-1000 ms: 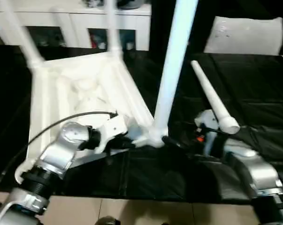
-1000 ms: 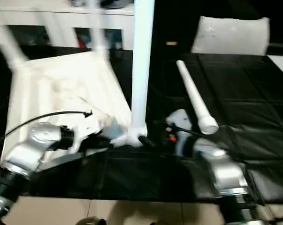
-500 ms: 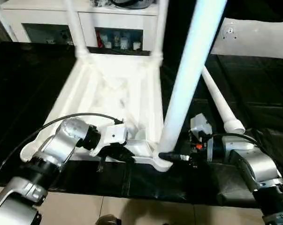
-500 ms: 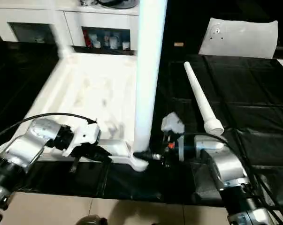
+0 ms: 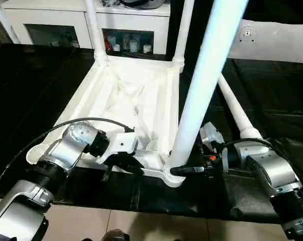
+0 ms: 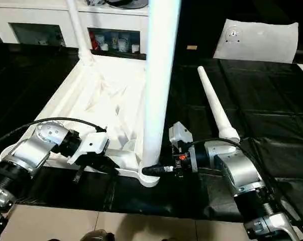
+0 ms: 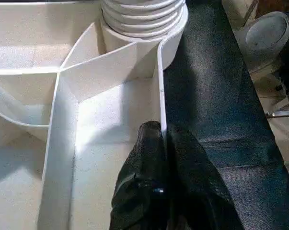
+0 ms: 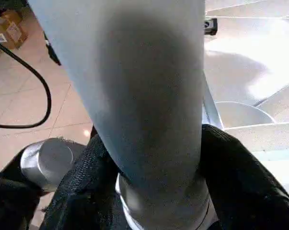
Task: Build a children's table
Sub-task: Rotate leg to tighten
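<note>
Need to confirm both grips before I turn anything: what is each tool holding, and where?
Left tool: near edge wall of the white ribbed plastic tabletop. Right tool: base of the upright white tubular leg.

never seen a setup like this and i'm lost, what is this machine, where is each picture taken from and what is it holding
This is a humanoid robot with two silver arms, each ending in a gripper of two black fingers. Two pictures come from the cameras in its head, looking down over its forearms. The other two come from a camera on each wrist, looking along that gripper's fingers.

On the black-covered work table lies a white plastic tabletop, upside down so its ribs show. Legs stand in both far corners, and a third, the near leg, stands in the near corner socket on the robot's right. The near socket on its left has none. A loose leg lies on the black cover.

The left gripper pinches the tabletop's near rim. The right gripper clasps the base of the near leg. A white cabinet stands behind.
</note>
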### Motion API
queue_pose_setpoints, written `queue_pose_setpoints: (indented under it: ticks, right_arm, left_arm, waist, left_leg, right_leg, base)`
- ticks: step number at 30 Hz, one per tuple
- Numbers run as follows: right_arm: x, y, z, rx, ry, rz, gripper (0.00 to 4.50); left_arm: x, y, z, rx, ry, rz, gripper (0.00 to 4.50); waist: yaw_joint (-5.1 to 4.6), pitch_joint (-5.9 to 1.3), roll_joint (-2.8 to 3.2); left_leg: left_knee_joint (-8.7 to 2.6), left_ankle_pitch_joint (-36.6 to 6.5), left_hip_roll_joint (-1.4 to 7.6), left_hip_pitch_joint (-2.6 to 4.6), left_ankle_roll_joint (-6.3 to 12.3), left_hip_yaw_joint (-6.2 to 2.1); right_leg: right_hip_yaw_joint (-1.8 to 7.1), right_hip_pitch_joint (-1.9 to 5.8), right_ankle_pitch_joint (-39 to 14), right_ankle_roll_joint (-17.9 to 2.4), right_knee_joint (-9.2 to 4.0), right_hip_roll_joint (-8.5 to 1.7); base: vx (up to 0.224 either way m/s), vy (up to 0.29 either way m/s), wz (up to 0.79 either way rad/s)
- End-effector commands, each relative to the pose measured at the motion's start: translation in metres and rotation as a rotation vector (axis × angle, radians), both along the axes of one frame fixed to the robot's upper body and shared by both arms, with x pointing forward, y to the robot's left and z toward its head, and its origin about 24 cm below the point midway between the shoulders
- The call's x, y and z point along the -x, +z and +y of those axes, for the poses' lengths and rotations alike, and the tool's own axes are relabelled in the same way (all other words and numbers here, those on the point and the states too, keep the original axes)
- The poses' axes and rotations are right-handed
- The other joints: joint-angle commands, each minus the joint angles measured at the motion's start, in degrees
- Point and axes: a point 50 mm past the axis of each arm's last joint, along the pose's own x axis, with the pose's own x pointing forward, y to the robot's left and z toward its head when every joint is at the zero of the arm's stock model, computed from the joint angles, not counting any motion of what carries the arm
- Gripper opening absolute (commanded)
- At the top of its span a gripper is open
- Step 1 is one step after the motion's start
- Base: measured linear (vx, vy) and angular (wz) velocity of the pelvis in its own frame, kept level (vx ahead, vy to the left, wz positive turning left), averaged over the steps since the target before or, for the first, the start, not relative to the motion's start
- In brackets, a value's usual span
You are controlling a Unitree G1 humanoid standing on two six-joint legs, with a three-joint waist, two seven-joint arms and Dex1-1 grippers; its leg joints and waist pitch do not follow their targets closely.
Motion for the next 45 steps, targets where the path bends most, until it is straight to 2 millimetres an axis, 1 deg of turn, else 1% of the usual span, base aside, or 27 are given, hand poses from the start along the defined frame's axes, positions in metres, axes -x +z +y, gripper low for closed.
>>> queue_pose_setpoints:
  ticks: [1,6,8,10,11,12,13,14,15,16,17,19,20,21,22,23,25,27,29,30,31,33,35,38,39,40,45]
  right_arm:
    - [0.001,-0.001,0.001,-0.006,0.022,0.03,2.17]
    - [0.002,-0.002,0.005,-0.033,-0.005,0.041,2.13]
    - [0.002,-0.003,0.009,-0.057,-0.064,0.051,2.12]
    - [0.002,-0.004,0.01,-0.06,-0.077,0.052,2.12]
    - [0.0,-0.006,0.015,-0.072,-0.157,0.03,2.12]
    - [-0.005,-0.012,0.02,-0.071,-0.294,-0.001,2.12]
    - [-0.006,-0.016,0.025,-0.071,-0.368,-0.011,2.11]
    - [-0.007,-0.018,0.027,-0.071,-0.407,-0.015,2.11]
    - [-0.007,-0.02,0.03,-0.066,-0.443,-0.016,2.08]
    - [-0.008,-0.024,0.033,-0.055,-0.493,-0.024,2.07]
    - [-0.009,-0.025,0.035,-0.054,-0.514,-0.024,2.07]
    - [-0.017,-0.031,0.047,-0.059,-0.69,0.001,2.02]
    - [-0.017,-0.031,0.047,-0.059,-0.69,0.001,2.01]
    - [-0.026,-0.032,0.055,-0.064,-0.814,0.024,2.0]
    - [-0.028,-0.032,0.057,-0.064,-0.842,0.027,2.0]
    - [-0.029,-0.032,0.058,-0.064,-0.859,0.029,2.0]
    - [-0.041,-0.029,0.07,-0.067,-0.982,0.06,2.0]
    - [-0.045,-0.026,0.075,-0.077,-1.006,0.064,2.0]
    - [-0.046,-0.024,0.076,-0.089,-1.022,0.059,2.0]
    - [-0.046,-0.024,0.075,-0.091,-1.025,0.058,2.0]
    - [-0.046,-0.023,0.075,-0.096,-1.019,0.042,2.35]
    - [-0.044,-0.024,0.073,-0.096,-1.012,0.029,2.72]
    - [-0.044,-0.024,0.072,-0.096,-1.011,0.027,2.75]
    - [-0.042,-0.021,0.059,-0.098,-0.991,-0.012,3.14]
    - [-0.042,-0.02,0.055,-0.102,-0.978,-0.028,3.14]
    - [-0.041,-0.017,0.047,-0.106,-0.963,-0.051,3.25]
    - [-0.037,-0.01,0.033,-0.124,-0.86,-0.1,3.67]
  left_arm:
    - [0.003,-0.002,-0.005,-0.042,-0.071,0.016,0.0]
    - [-0.002,-0.002,-0.003,-0.017,0.002,-0.004,0.0]
    - [-0.007,-0.001,-0.002,0.014,0.108,-0.028,0.0]
    - [-0.009,-0.001,-0.001,0.021,0.133,-0.032,0.0]
    - [-0.012,0.001,-0.001,0.061,0.233,-0.047,0.0]
    - [-0.015,0.002,0.0,0.102,0.368,-0.06,0.0]
    - [-0.016,0.002,-0.001,0.128,0.457,-0.065,0.0]
    - [-0.016,0.003,-0.001,0.142,0.505,-0.066,0.0]
    - [-0.016,0.003,-0.003,0.154,0.543,-0.063,0.0]
    - [-0.015,0.003,-0.005,0.17,0.59,-0.063,0.0]
    - [-0.015,0.003,-0.007,0.178,0.612,-0.061,0.0]
    - [-0.015,0.006,-0.023,0.244,0.736,-0.057,0.0]
    - [-0.015,0.006,-0.023,0.244,0.736,-0.057,0.0]
    - [-0.016,0.009,-0.036,0.286,0.804,-0.056,0.0]
    - [-0.016,0.009,-0.039,0.294,0.816,-0.056,0.0]
    - [-0.016,0.009,-0.041,0.299,0.824,-0.056,0.0]
    - [-0.018,0.015,-0.06,0.333,0.898,-0.078,0.0]
    - [-0.019,0.018,-0.068,0.342,0.891,-0.103,0.0]
    - [-0.018,0.019,-0.07,0.33,0.887,-0.114,0.0]
    - [-0.018,0.019,-0.069,0.327,0.886,-0.115,0.0]
    - [-0.017,0.018,-0.067,0.305,0.881,-0.124,0.0]
    - [-0.016,0.015,-0.061,0.256,0.853,-0.146,0.0]
    - [-0.015,0.014,-0.058,0.246,0.853,-0.145,0.0]
    - [-0.013,0.011,-0.049,0.211,0.782,-0.164,0.0]
    - [-0.013,0.01,-0.046,0.205,0.769,-0.161,0.0]
    - [-0.012,0.008,-0.042,0.195,0.758,-0.154,0.0]
    - [-0.009,0.003,-0.034,0.183,0.689,-0.138,0.0]
  waist:
    - [-0.29,-2.8,-0.09]
    - [-0.35,-2.71,-0.06]
    - [-0.35,-2.62,0.32]
    - [-0.47,-2.55,0.18]
    - [-0.57,-2.47,0.45]
    - [-0.86,-2.3,0.33]
    - [-1.07,-2.12,0.24]
    - [-1.53,-2.21,0.12]
    - [-1.85,-2.17,0.05]
    - [-2.56,-2.09,-0.26]
    - [-2.83,-2.0,-0.09]
    - [-3.75,-1.92,0.01]
    - [-4.07,-1.93,-0.15]
    - [-4.04,-2.13,-0.08]
    - [-4.36,-2.04,0.0]
    - [-4.34,-2.32,-0.02]
    - [-4.61,-2.36,-0.02]
    - [-4.55,-2.43,0.08]
    - [-4.39,-2.75,0.16]
    - [-4.39,-2.75,0.16]
    - [-4.33,-2.92,0.32]
    - [-4.36,-2.97,0.21]
    - [-4.53,-2.89,0.32]
    - [-4.36,-2.83,0.41]
    - [-4.37,-2.88,0.27]
    - [-4.19,-2.97,0.48]
    - [-4.03,-3.05,0.44]
  left_leg:
    - [-4.12,-10.9,4.21,0.84,3.08,-1.35]
    - [-4.2,-11.5,4.2,0.84,2.93,-1.38]
    - [-4.29,-12.3,4.22,0.94,2.52,-1.43]
    - [-4.44,-13.1,4.22,0.93,1.95,-1.54]
    - [-4.52,-13.6,4.29,0.92,1.64,-1.55]
    - [-4.77,-14.3,4.56,0.92,0.54,-1.73]
    - [-4.84,-15.2,4.3,0.86,0.4,-1.8]
    - [-4.98,-15.6,4.26,0.8,-0.53,-1.95]
    - [-4.96,-15.5,4.07,0.74,-0.44,-2.05]
    - [-5.06,-14.5,3.97,0.26,-0.19,-2.07]
    - [-5.06,-14.4,3.91,0.17,0.02,-2.09]
    - [-4.64,-14.1,3.78,0.42,0.67,-1.77]
    - [-4.63,-13.6,3.45,0.25,1.09,-1.8]
    - [-4.51,-12.8,3.4,0.33,1.33,-1.74]
    - [-4.49,-11.8,3.33,0.21,1.62,-1.68]
    - [-4.42,-10.2,3.35,0.11,2.0,-1.67]
    - [-4.43,-9.2,3.46,0.06,2.62,-1.53]
    - [-4.31,-8.9,3.35,0.12,2.77,-1.51]
    - [-4.2,-6.9,3.45,0.04,3.6,-1.45]
    - [-4.2,-6.9,3.45,0.04,3.6,-1.45]
    - [-4.15,-5.2,3.57,0.03,4.37,-1.43]
    - [-4.08,-4.5,3.53,-0.11,5.06,-1.41]
    - [-4.1,-5.6,3.5,-0.12,5.23,-1.37]
    - [-4.15,-6.7,3.54,0.1,4.66,-1.37]
    - [-4.15,-6.7,3.55,0.07,4.57,-1.37]
    - [-4.07,-6.2,3.63,0.22,4.54,-1.37]
    - [-3.92,-5.6,3.58,0.03,5.26,-1.32]
  right_leg:
    - [3.84,2.44,-15.5,-10.7,-4.97,-6.1]
    - [3.83,2.42,-16.0,-10.6,-5.04,-6.09]
    - [3.87,2.3,-16.8,-10.5,-5.16,-6.07]
    - [3.84,2.34,-18.1,-10.3,-5.26,-6.14]
    - [3.92,2.19,-18.6,-10.2,-5.27,-6.27]
    - [3.98,2.09,-18.6,-10.5,-5.16,-6.37]
    - [3.84,2.02,-20.1,-10.4,-5.38,-6.31]
    - [3.78,2.18,-21.5,-10.1,-5.29,-6.39]
    - [3.72,2.27,-22.2,-9.7,-5.45,-6.37]
    - [3.68,2.51,-22.3,-9.2,-5.37,-6.22]
    - [3.64,2.38,-22.7,-9.0,-5.45,-6.15]
    - [3.94,1.92,-23.9,-9.2,-5.94,-6.28]
    - [3.71,2.04,-24.5,-8.9,-6.16,-6.08]
    - [3.79,2.14,-24.1,-8.6,-6.21,-6.08]
    - [3.77,1.95,-22.9,-8.9,-6.22,-5.88]
    - [3.86,2.19,-19.7,-9.0,-5.85,-5.76]
    - [3.83,2.1,-15.7,-10.0,-5.53,-5.46]
    - [3.78,2.24,-15.0,-10.2,-5.53,-5.56]
    - [3.82,2.49,-10.3,-10.5,-5.1,-5.5]
    - [3.82,2.49,-10.3,-10.5,-5.1,-5.5]
    - [3.79,2.61,-5.4,-11.4,-4.59,-5.42]
    - [3.78,2.81,-2.6,-12.1,-4.31,-5.49]
    - [3.73,2.88,-3.5,-12.4,-4.45,-5.58]
    - [3.81,2.84,-6.0,-11.7,-4.72,-5.57]
    - [3.79,2.91,-5.9,-11.6,-4.68,-5.53]
    - [3.82,2.91,-4.8,-11.8,-4.54,-5.52]
    - [3.75,3.04,-2.9,-12.6,-4.26,-5.55]
  base:
    - [0.0,0.0,0.0]
    - [0.0,0.0,0.0]
    - [0.0,0.0,0.0]
    - [0.0,0.0,0.0]
    - [0.0,0.0,0.0]
    - [0.0,0.0,0.0]
    - [0.0,0.0,0.0]
    - [0.0,0.0,0.0]
    - [0.0,0.0,0.0]
    - [0.0,0.0,0.0]
    - [0.0,0.0,0.0]
    - [0.0,0.0,0.0]
    - [0.0,0.0,0.0]
    - [0.0,0.0,0.0]
    - [0.0,0.0,0.0]
    - [0.0,0.0,0.0]
    - [0.0,0.0,0.0]
    - [0.0,0.0,0.0]
    - [0.0,0.0,0.0]
    - [0.0,0.0,0.0]
    - [0.0,0.0,0.0]
    - [0.0,0.0,0.0]
    - [0.0,0.0,0.0]
    - [0.0,0.0,0.0]
    - [0.0,0.0,0.0]
    - [0.0,0.0,0.0]
    - [0.0,0.0,0.0]
